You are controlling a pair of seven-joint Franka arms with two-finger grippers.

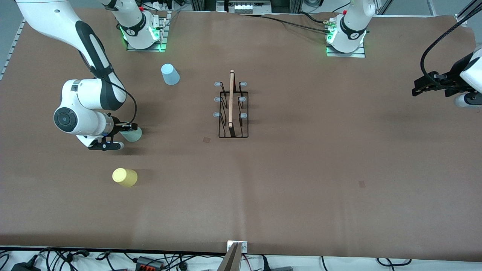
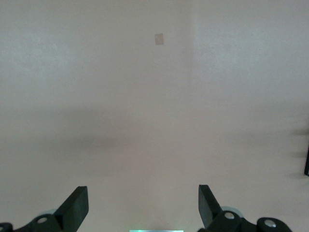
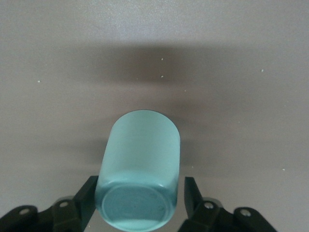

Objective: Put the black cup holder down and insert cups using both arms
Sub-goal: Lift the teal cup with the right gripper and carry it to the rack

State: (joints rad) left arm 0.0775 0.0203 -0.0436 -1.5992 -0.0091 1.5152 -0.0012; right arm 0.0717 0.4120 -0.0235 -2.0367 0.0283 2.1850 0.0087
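- Mint green cup (image 3: 140, 169) lies on its side on the brown table (image 1: 301, 169), at nine o'clock from the black cup holder (image 1: 233, 113), between the right gripper (image 1: 130, 127) fingers, which are closing on it.
- Left gripper (image 2: 143, 205) waits, spread, over the table's left-arm end.
- Yellow cup (image 1: 125, 177) at eight o'clock, light blue cup (image 1: 170, 74) at ten.

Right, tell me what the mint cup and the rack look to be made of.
Small mint green tapered cup: probably plastic, with a smooth, matt, evenly coloured wall. Thin black wire rack: seemingly dark-coated metal wire with slender straight bars, a pale rod handle that looks like wood, and light grey-blue peg tips.
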